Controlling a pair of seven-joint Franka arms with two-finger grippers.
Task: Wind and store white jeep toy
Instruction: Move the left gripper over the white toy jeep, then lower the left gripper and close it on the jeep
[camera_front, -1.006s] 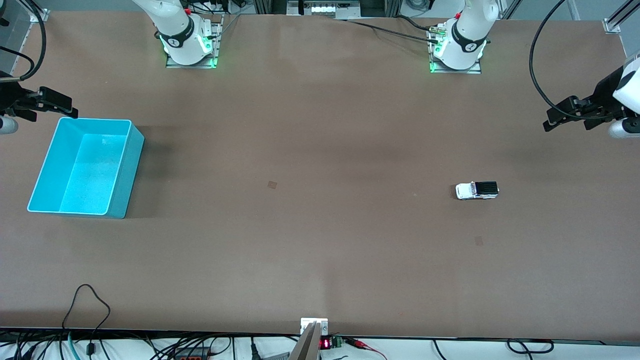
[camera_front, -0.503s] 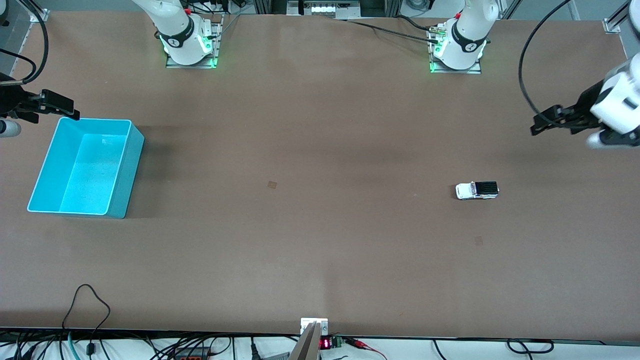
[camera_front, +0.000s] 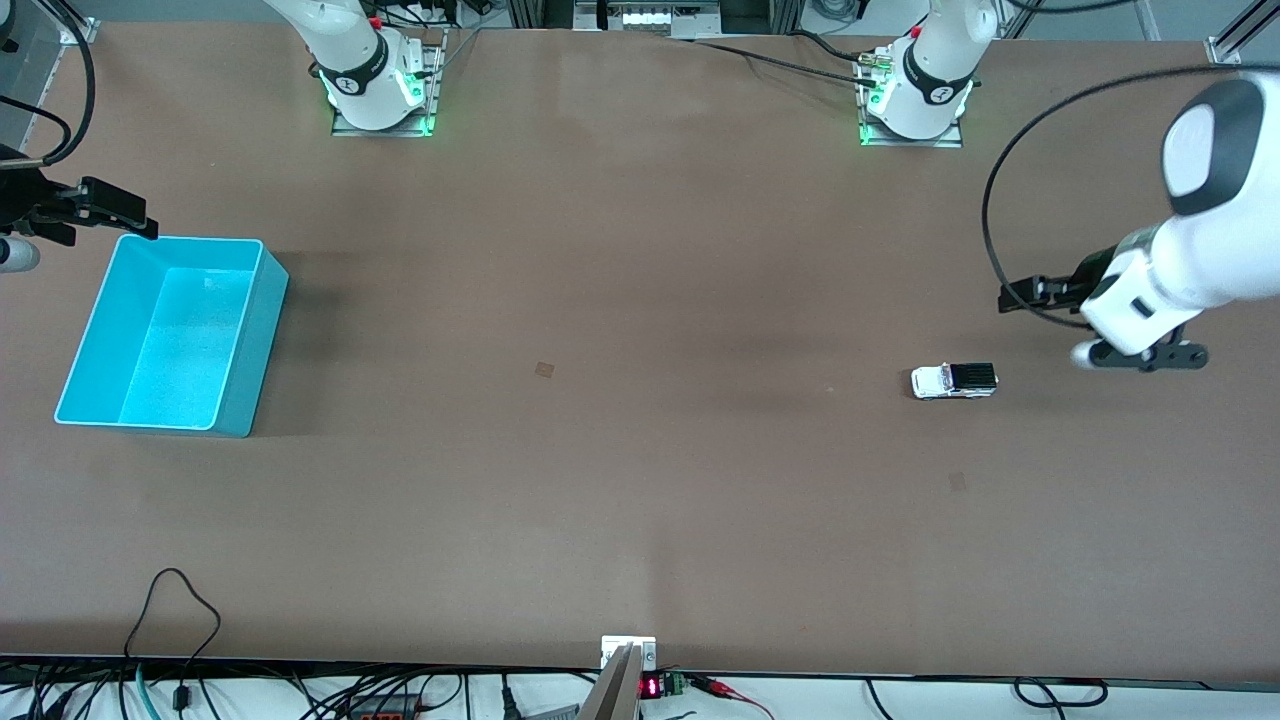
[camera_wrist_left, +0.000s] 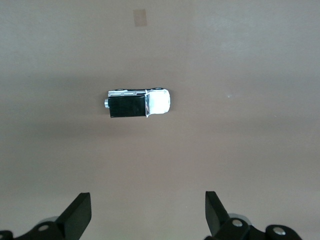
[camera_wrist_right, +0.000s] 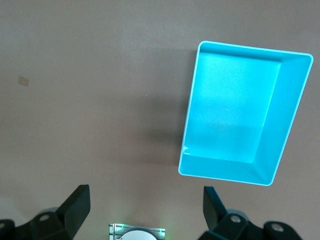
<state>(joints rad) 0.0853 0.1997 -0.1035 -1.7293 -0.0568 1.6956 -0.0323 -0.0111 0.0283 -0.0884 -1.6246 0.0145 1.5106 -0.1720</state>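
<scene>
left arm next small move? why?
Probably slide the left gripper sideways until it is over the white jeep toy, then lower. Its jaws stand open, and in the left wrist view the jeep sits untouched on the table, off the gap between them. The right gripper waits open by the empty cyan bin.

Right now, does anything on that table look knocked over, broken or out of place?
Nothing stands out. The white jeep toy sits upright on its wheels, and the cyan bin stands upright and empty. Both grippers, left and right, are open in the air.
</scene>
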